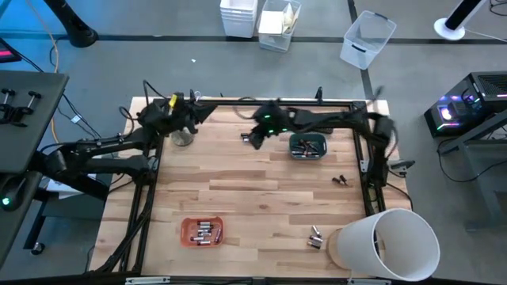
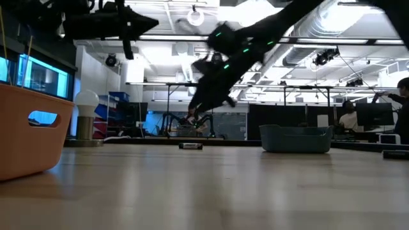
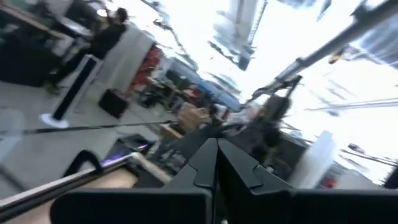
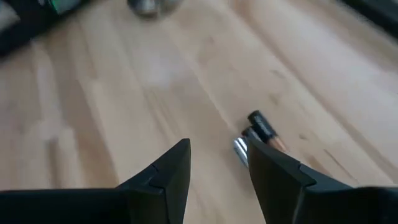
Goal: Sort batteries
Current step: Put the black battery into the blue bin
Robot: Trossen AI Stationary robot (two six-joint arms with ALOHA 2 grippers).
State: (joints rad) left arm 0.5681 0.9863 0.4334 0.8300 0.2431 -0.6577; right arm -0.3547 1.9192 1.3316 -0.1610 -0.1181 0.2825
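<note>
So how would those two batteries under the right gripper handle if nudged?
The batteries are smooth round cells lying flat on the bare wooden table, so they would probably roll. The open right gripper hangs above them; a closing finger could flick one aside.

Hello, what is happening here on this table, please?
A two-arm robot is sorting batteries. The right claw is open above two loose batteries at the back of the table. The left claw is shut and lifted at the back left. Some batteries already lie in the orange tray and the grey bin.
</note>
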